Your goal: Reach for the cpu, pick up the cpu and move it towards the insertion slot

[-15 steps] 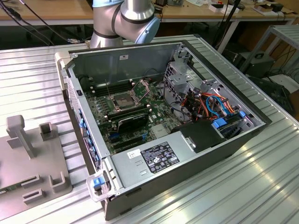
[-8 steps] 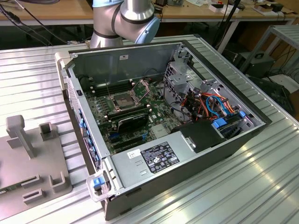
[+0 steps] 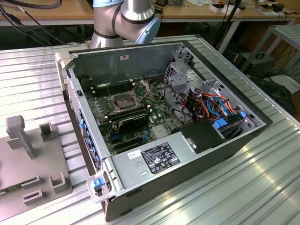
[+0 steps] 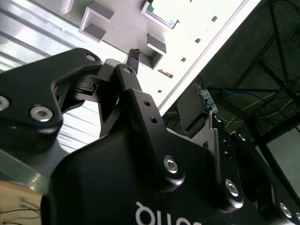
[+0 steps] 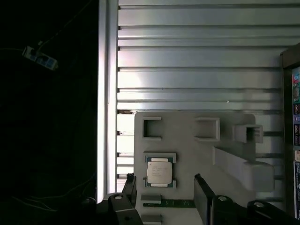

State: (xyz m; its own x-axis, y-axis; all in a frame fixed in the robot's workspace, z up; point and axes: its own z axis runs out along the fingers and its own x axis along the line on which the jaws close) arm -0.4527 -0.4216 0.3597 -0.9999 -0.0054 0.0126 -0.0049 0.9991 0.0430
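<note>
The pincer [image 5: 163, 180] has its two black fingers [image 5: 205, 194] spread wide apart. The cpu [image 5: 159, 172] lies flat in a square pocket of a grey holder plate [image 5: 197, 154]. It shows in the gap between the fingertips, and neither one touches it. A thin green strip [image 5: 174, 203] also lies in this gap. Beyond the plate the ribbed metal bench [image 5: 187, 56] stretches away.

- In the exterior view the arm [image 3: 126, 18] is showing rounded silver-grey joints with a pale blue band.
- In the second wrist view the pincer [image 4: 110, 63] is showing matte black linkage plates, with silver hex screws [image 4: 170, 164] glinting.
- White lettering [image 4: 164, 215] is crossing its body.
</note>
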